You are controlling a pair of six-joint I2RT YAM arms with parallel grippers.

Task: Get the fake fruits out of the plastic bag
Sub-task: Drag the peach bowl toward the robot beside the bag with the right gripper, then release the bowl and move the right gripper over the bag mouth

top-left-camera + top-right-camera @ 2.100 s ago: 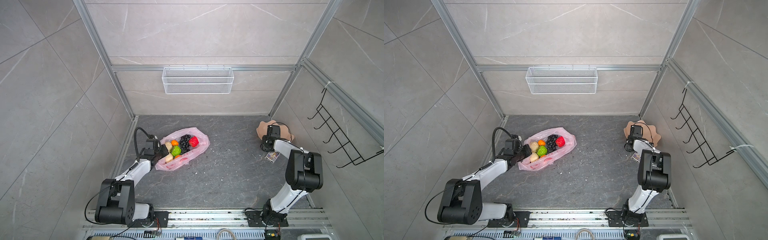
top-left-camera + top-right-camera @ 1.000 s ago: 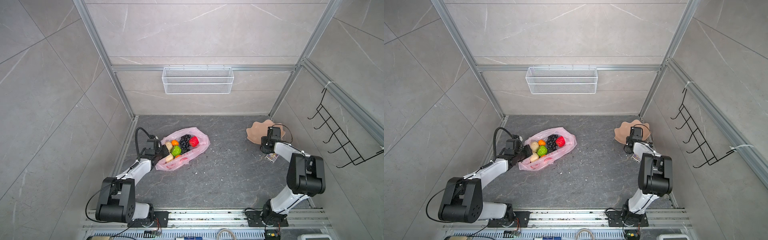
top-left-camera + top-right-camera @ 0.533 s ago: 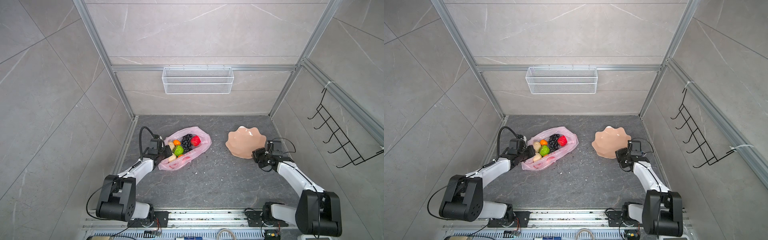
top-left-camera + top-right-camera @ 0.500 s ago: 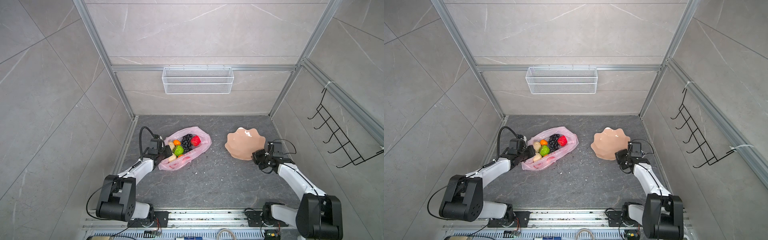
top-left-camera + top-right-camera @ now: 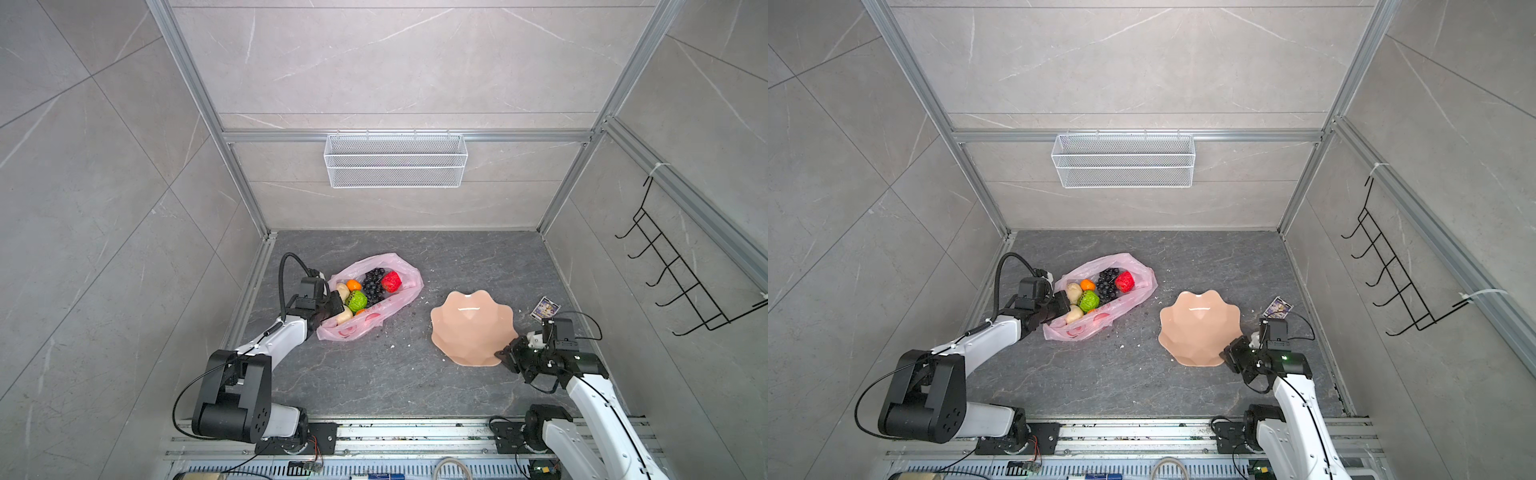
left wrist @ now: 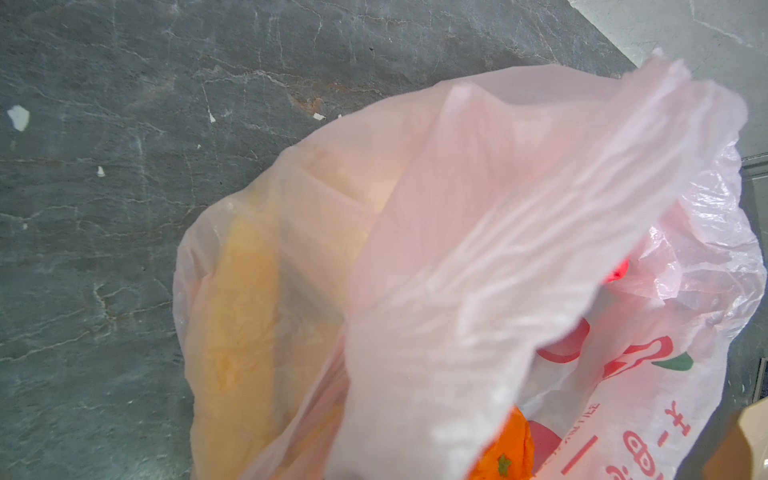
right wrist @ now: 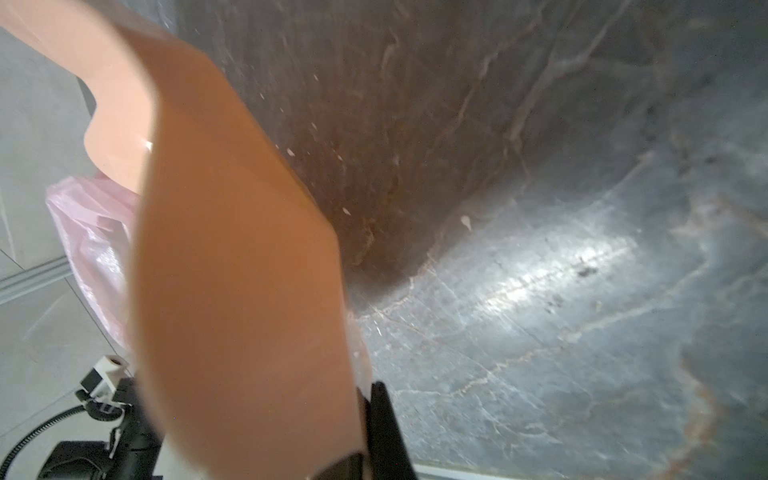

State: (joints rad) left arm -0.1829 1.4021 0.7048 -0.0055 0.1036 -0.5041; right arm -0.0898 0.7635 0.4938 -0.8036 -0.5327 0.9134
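**Fruits in bag, left claw on bag edge, right claw holding dish**

In both top views we see the plastic bag lying on the left-far part of the bench, mouth open upward. The fake fruits all sit inside it. None are on the bench.

We count:
- a red apple at the right end
- a dark grape bunch just left of the apple
- an orange
- a bumpy green fruit
- two beige lumpy ones at the left end
- a second orange, which barely peeks out near the green fruit

In the left wrist view a yellow banana shows through the pink film, and an orange sits at the bag mouth.

The left claw is at the left edge of the bag. It is closed, pinching the bag film. A flap of film runs right up to the left wrist camera.

The right claw is on the near-right side of the bench. It is clamped on the near-right rim of the peach wavy-edged dish. The dish is tilted and empty, with its inside facing up. It is well apart from the bag, to the bag's right. We cannot tell whether its far edge touches the bench.

A small printed card lies on the bench just right of the dish. A white wire basket hangs on the far wall, and a black hook rack hangs on the right wall.
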